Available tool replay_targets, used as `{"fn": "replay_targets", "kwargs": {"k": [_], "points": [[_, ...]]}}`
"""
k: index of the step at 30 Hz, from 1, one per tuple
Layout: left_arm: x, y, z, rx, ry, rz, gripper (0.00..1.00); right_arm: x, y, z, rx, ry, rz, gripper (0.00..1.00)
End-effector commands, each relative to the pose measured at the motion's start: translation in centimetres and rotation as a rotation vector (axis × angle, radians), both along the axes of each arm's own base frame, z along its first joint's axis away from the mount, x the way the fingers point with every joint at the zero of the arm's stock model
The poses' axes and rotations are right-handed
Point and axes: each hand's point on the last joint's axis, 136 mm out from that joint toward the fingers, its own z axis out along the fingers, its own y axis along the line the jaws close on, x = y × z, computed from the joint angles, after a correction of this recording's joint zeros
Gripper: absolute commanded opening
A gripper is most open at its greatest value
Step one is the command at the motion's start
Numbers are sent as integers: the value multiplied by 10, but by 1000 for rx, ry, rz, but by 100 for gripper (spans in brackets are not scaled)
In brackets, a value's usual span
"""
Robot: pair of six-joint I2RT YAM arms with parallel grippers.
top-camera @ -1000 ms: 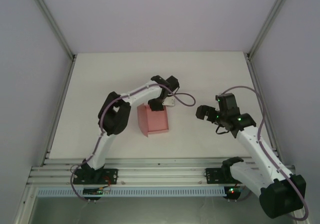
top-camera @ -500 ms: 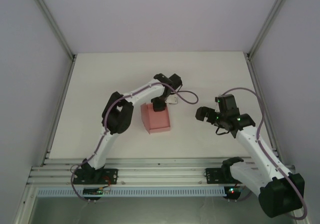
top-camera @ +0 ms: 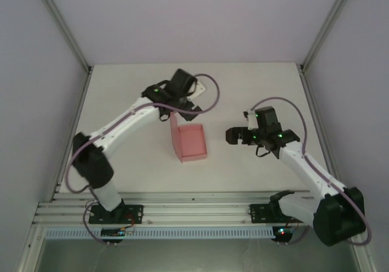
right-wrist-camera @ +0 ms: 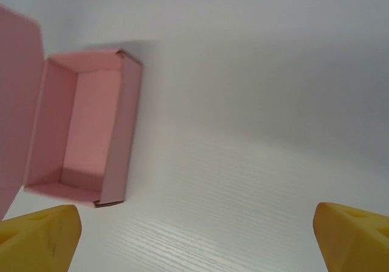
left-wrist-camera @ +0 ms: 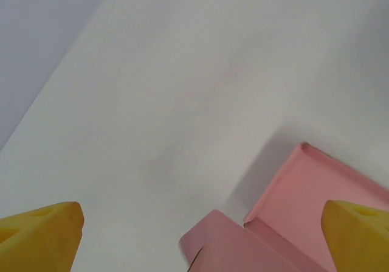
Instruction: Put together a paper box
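Observation:
The pink paper box [top-camera: 191,143] lies mid-table as an open shallow tray, its lid flap [top-camera: 174,132] standing up along the left side. My left gripper [top-camera: 176,111] hovers open just behind the box's far left corner, touching nothing. In the left wrist view the box corner [left-wrist-camera: 316,193] and a flap [left-wrist-camera: 225,238] lie below the open gripper [left-wrist-camera: 200,241]. My right gripper [top-camera: 236,135] stands open to the right of the box, apart from it. In the right wrist view the tray [right-wrist-camera: 91,126] is at the upper left, beyond the open gripper [right-wrist-camera: 194,238].
The white table [top-camera: 261,89] is bounded by grey walls and an aluminium frame post [top-camera: 322,34] at each back corner. A slotted rail [top-camera: 194,208] with the arm bases runs along the near edge.
My left gripper has opened, let go of the box and risen well up. The lid flap now stands up. My right gripper has moved a little left toward the box.

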Motion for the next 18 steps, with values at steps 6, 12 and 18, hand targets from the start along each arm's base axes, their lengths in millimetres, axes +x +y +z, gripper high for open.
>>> {"fn": "replay_targets", "kwargs": {"k": [6,12,18], "points": [[-18,98,8,-726,88,529,100,24,89,-11,-286,-101,532,100],[-49,148,-25,-792,100,673,100,59,137,-49,-408,-81,759,100],[-63,167,-42,-768,100,732,99,86,174,-77,-389,-32,851,93]]}}
